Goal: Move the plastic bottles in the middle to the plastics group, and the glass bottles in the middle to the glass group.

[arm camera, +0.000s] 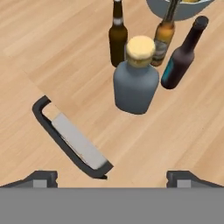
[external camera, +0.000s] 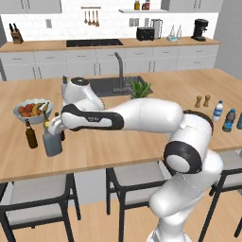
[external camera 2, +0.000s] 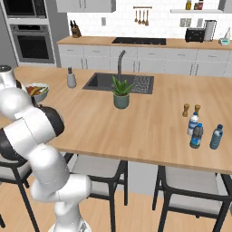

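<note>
Wide grey-blue cork-stoppered flask point(arm camera: 136, 85) upright on the wooden desk point(arm camera: 52, 52), long axis vertical, neck up, just beside a dark-brown blue-labelled beer bottle point(arm camera: 181, 54), a small amber bottle point(arm camera: 162, 37) and a brown-olive slim-necked bottle point(arm camera: 117, 37). End effector point(arm camera: 111, 177) spread wide, empty, hovering above, apart from the flask.

White arm point(external camera: 142, 116) stretched out low to the robot's left, elbow bent, gripper point(arm camera: 112, 177) pointing down, jaws spread wide, nothing held between the fingertips point(arm camera: 43, 178)
</note>
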Robot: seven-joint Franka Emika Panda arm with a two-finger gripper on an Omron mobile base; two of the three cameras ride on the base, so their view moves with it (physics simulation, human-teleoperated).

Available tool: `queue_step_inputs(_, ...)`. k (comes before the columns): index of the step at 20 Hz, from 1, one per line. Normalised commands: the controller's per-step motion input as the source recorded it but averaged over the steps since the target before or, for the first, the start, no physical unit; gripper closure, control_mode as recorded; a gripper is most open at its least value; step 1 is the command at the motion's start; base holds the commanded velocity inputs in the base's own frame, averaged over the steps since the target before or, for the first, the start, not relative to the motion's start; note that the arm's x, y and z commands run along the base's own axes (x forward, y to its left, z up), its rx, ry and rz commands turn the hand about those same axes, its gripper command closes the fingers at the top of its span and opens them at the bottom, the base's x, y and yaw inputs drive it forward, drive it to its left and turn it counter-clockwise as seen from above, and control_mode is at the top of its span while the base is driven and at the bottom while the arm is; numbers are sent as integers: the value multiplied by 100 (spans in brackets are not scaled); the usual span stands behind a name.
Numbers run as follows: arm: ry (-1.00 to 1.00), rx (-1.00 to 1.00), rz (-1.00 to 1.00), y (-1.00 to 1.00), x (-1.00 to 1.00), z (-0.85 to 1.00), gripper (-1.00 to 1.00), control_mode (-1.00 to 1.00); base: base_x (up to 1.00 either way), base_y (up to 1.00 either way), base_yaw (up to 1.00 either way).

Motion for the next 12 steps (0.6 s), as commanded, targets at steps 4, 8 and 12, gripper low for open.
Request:
queue_step_inputs(4,0,3,0,-38,-40,0,-100,-100,0,0,0)
queue_step_inputs(8,0,1,-2,-41,-43,0,-100,-100,0,0,0)
queue_step_inputs(12,0,0,-4,-24,-27,0,-100,-100,0,0,0)
